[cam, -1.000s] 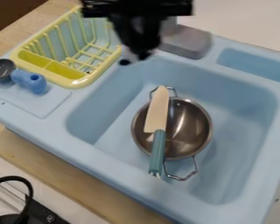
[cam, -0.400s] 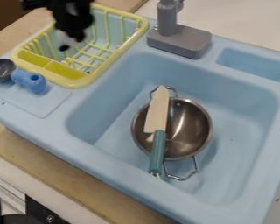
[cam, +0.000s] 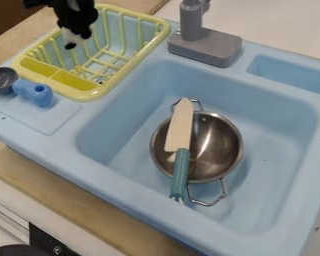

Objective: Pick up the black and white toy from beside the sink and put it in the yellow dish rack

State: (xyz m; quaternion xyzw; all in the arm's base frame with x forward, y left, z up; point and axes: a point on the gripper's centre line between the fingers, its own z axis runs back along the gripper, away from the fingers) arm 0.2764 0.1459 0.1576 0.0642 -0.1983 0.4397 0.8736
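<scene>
The black gripper (cam: 78, 40) hangs at the upper left, over the yellow dish rack (cam: 102, 92). Below and to the right, a steel pot (cam: 216, 145) with two wire handles sits in the light blue sink (cam: 116, 130). Across the left part of the pot lies a toy knife with a cream blade (cam: 181, 125) and a teal handle (cam: 180, 172). Its blade points to the back, and its handle extends past the pot's front rim. The gripper is well apart from both pot and knife.
A dark cup-shaped piece (cam: 2, 80) and a blue piece (cam: 34, 93) rest on the sink's left ledge. The grey faucet (cam: 206, 46) stands behind the basin. Black stove parts (cam: 49, 240) show at the lower left.
The gripper has moved left from above the basin's back edge to over the dish rack, then slightly up. The black curved part at the lower left has shifted down and left. Pot and knife stay put.
</scene>
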